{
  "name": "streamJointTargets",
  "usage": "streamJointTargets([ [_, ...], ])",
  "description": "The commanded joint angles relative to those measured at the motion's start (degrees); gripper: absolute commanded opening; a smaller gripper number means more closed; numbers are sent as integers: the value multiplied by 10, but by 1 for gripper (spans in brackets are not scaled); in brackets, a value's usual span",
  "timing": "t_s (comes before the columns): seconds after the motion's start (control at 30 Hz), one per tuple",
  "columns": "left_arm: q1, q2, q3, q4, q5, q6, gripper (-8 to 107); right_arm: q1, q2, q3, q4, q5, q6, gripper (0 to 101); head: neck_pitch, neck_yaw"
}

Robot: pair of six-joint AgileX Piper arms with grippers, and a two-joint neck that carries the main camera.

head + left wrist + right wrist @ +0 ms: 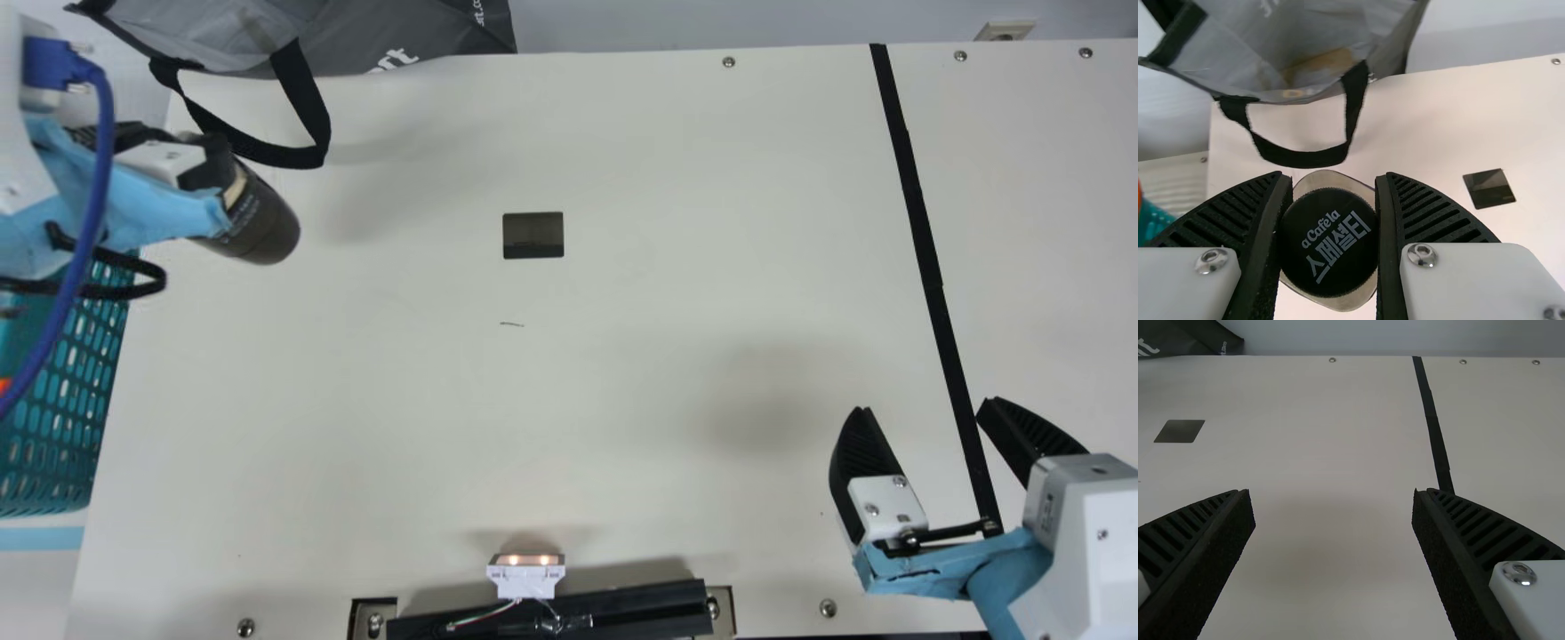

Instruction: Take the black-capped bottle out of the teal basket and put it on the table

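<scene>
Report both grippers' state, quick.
Left gripper: closed, holding the black-capped bottle by its cap.
Right gripper: open, nothing between its jaws.

The teal latticed plastic basket (69, 404) is at the flat cream surface (533, 400)'s left edge, the grey soft bag (382, 40) behind it. Before the bag is the dark cylindrical black-capped bottle (262, 222); right of that lie the small dark rectangle (533, 236), then the long black strip (925, 240).

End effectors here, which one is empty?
The right end effector, fingers spread with nothing between them; the left end effector grips the black-capped bottle.
</scene>
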Motion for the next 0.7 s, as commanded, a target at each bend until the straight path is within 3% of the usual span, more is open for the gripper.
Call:
streamJointTargets([
  [0.0,-20,4,-2,9,-1,-14,0,0,0,0,0,0,0,91,-2,5],
  [0.67,-168,43,-17,55,-3,-97,0,0,0,0,1,1,0,91,-2,5],
])
